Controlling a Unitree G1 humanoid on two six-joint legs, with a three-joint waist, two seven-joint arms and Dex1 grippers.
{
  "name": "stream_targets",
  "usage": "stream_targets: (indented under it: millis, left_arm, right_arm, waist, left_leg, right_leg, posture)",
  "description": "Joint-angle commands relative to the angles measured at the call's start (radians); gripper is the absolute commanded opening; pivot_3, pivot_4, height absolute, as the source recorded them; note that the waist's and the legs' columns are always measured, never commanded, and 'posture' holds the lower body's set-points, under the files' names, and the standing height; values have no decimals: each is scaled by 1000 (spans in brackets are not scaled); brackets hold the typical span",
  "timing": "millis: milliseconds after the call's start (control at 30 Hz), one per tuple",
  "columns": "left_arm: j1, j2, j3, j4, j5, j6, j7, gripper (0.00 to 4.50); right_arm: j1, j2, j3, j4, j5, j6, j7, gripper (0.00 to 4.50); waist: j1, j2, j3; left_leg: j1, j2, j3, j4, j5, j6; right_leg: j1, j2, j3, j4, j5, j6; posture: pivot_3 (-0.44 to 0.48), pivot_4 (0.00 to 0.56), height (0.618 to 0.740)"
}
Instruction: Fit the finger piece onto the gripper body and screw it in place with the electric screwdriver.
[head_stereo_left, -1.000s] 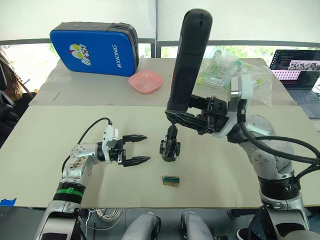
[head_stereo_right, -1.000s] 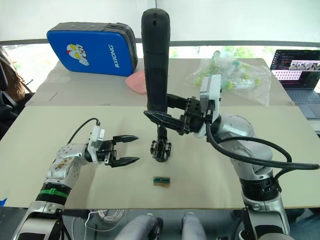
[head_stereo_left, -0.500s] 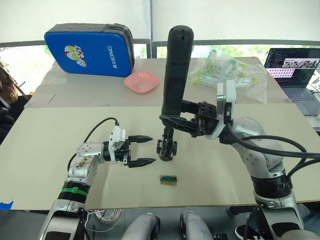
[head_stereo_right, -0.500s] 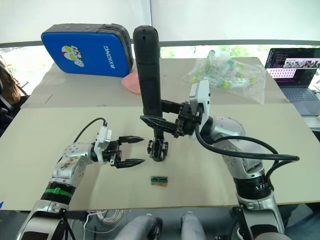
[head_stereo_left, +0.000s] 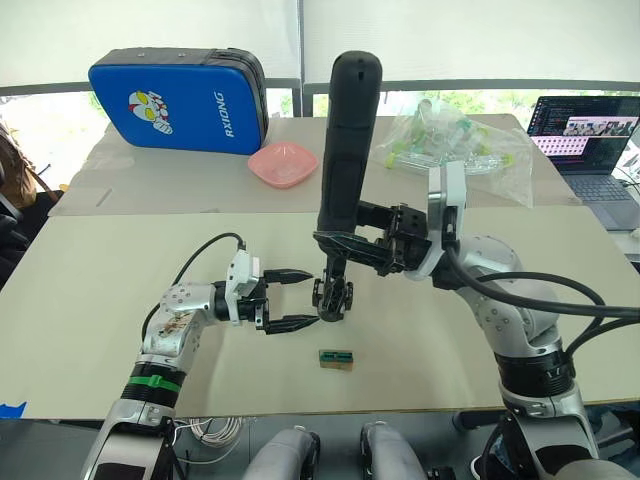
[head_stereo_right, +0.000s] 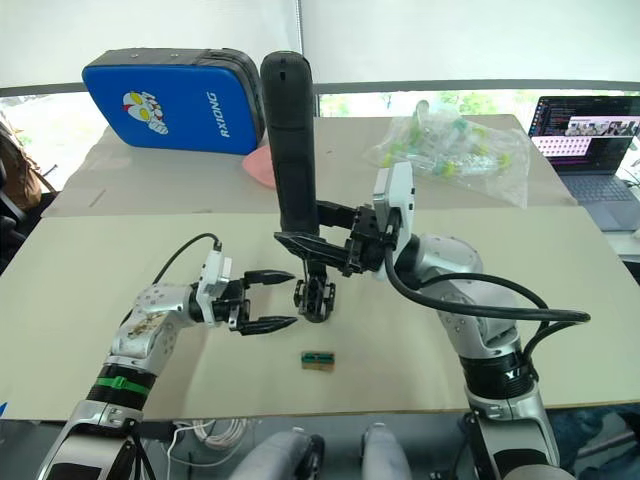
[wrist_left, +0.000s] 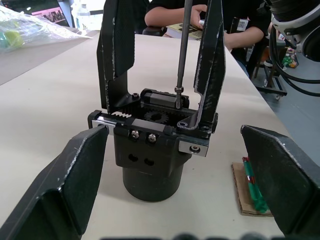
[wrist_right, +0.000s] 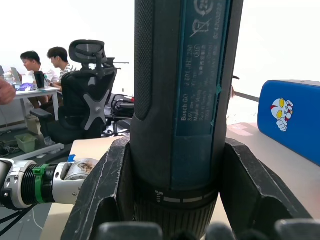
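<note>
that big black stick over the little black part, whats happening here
The right gripper holds the electric screwdriver upright, its thin bit resting on a screw on top of the gripper body, which stands on the table. Two tall black fingers rise from that body. The left gripper is open just beside the body, one finger on each side in the left wrist view, not touching it. A small green-topped block lies on the table nearby.
</note>
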Motion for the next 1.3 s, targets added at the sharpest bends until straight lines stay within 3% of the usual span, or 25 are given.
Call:
stream_targets:
  millis: [33,1300]
  left_arm:
    - [4,10,4,-44,0,2,7,4500]
    - [19,1,-1,-43,27,-26,35,4500]
  right_arm:
    - [-21,13,-9,-28,8,-6,5,1945]
    - [-5,19,1,-12,-41,-5,34,1945]
  waist:
    - [0,0,0]
    - [-1,0,0]
  left_leg:
    - [0,0,0,0,0,0]
    - [0,0,0,0,1,-2]
  right_leg:
    - [0,0,0,0,0,0]
    - [0,0,1,7,0,-1]
  posture:
    - [0,150,740]
    - [0,150,740]
